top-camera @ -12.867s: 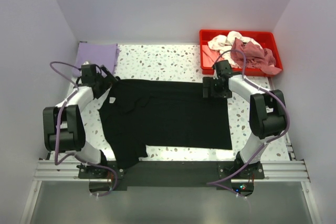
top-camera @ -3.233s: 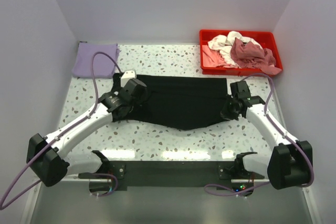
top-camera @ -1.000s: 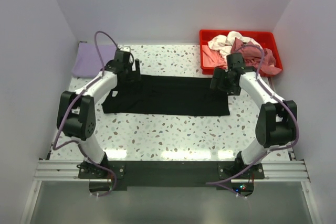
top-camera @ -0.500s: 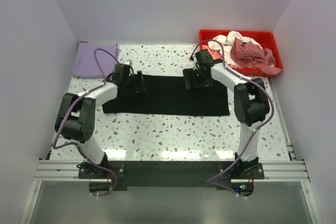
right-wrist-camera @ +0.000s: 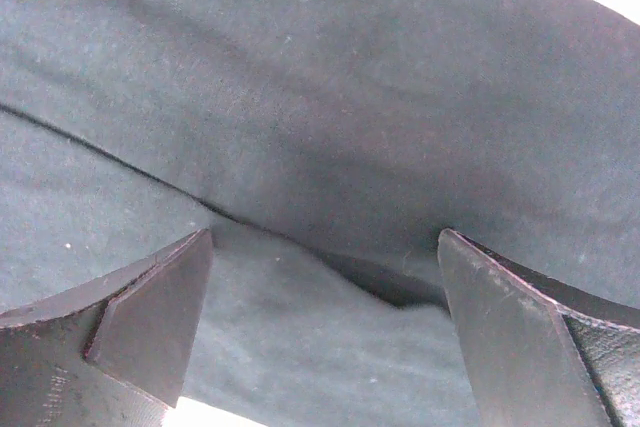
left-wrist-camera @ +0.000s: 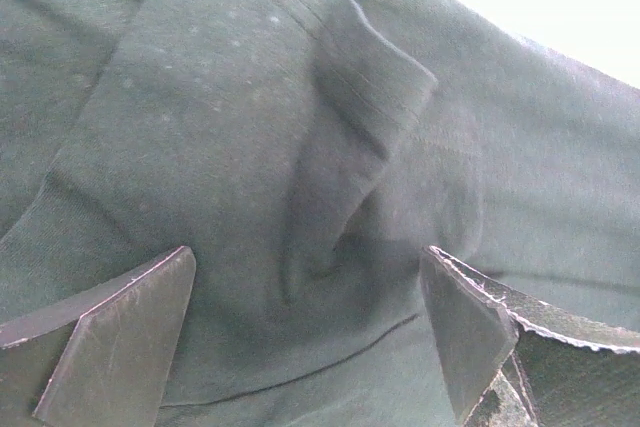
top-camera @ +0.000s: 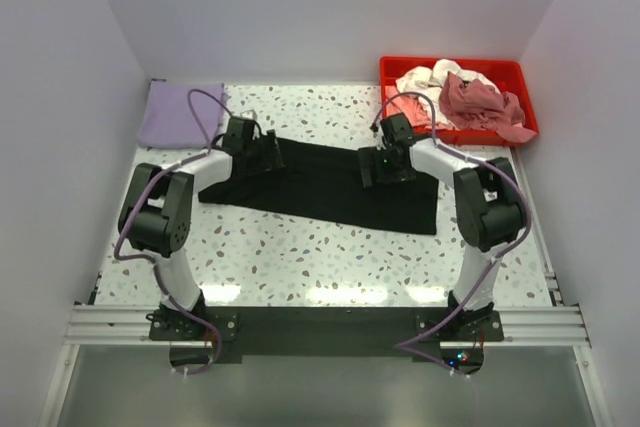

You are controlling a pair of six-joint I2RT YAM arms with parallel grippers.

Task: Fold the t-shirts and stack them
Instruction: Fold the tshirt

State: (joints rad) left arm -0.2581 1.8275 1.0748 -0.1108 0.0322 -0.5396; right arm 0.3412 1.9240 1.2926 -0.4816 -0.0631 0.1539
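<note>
T-shirts [top-camera: 300, 179]: five pieces, all soft, light, limp cloth. We judge that none will keep its shape when lifted, so each wants two holds along an edge.
- Lavender shirt [top-camera: 180, 115]: folded flat at the far left corner of the desk [top-camera: 300, 257].
- Left hand [top-camera: 262, 152]: jaws spread wide, gripping nothing, low over a raised wrinkle.
- Black shirt [top-camera: 330, 192]: a long folded band across mid-desk. We would pinch through both layers at the far edge.
- Right hand [top-camera: 380, 167]: also wide and empty, over a fold line.
- Tray [top-camera: 505, 67]: heaped shirts [top-camera: 460, 97] in pink, white and rose.
</note>
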